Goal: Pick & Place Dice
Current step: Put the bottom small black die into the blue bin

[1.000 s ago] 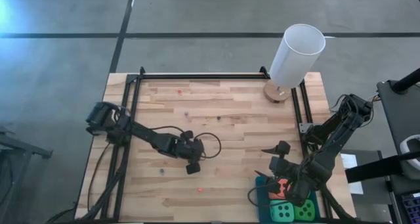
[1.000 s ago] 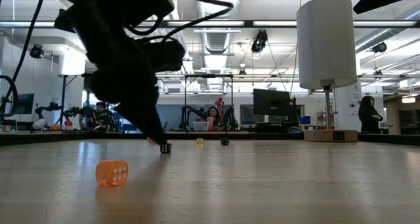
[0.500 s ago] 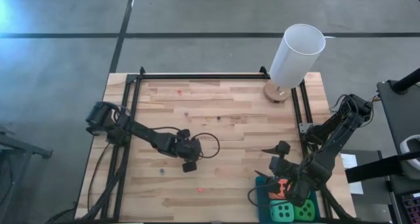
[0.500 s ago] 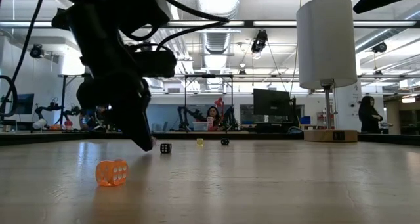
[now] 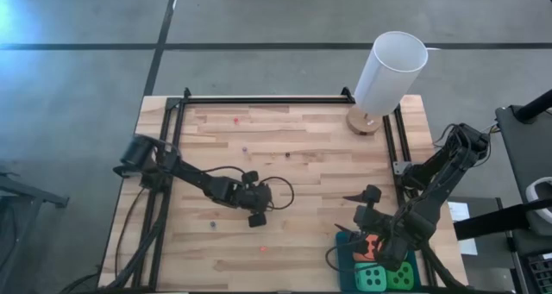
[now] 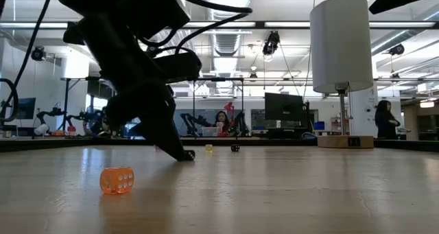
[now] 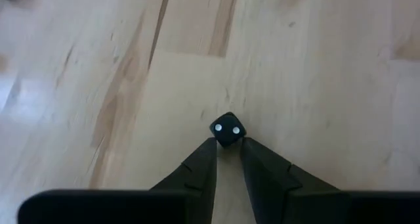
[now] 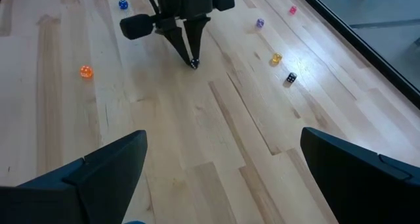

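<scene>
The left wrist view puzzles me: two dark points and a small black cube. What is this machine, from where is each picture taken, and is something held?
It is a robot with two dark arms at a wooden table. One picture looks straight down, one looks level across the table top, and two come from cameras on the wrists. The dark points are the left gripper, its fingers a narrow gap apart. The black die lies on the table right at their tips, not lifted. The right gripper is wide open and empty, near the big soft dice at a corner on its own side. Small dice lie scattered, such as an orange die. A tall white cylinder stands at the other corner on that side.
</scene>
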Motion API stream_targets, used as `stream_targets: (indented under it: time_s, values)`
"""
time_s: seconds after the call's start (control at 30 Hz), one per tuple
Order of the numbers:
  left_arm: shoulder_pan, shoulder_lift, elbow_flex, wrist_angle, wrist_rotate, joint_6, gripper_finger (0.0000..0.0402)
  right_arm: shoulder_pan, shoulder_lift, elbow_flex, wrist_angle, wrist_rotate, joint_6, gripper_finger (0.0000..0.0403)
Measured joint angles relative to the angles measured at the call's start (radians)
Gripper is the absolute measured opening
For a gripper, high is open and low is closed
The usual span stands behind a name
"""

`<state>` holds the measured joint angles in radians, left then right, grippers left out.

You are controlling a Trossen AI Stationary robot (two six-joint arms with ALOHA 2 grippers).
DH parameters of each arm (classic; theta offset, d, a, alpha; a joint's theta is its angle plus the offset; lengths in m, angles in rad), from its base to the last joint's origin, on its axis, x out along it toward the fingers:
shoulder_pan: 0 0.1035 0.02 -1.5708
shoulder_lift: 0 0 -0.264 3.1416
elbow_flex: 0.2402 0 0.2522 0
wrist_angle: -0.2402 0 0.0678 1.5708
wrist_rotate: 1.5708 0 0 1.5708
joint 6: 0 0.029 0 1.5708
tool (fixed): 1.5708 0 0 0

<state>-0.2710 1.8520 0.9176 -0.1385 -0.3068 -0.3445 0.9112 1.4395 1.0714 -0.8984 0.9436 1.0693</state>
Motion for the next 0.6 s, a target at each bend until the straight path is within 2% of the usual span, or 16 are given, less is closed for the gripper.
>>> stream_targets:
  time_s: [0.37,0.6]
  values:
    - [0.013,0.027,-0.002,0.169,-0.014,0.042,0.0079,-0.001,0.000,0.000,0.000,0.000,0.000,0.0400]
    - [0.024,0.104,0.054,0.184,-0.018,0.083,0.0079,0.000,0.000,0.000,-0.001,0.000,0.000,0.0400]
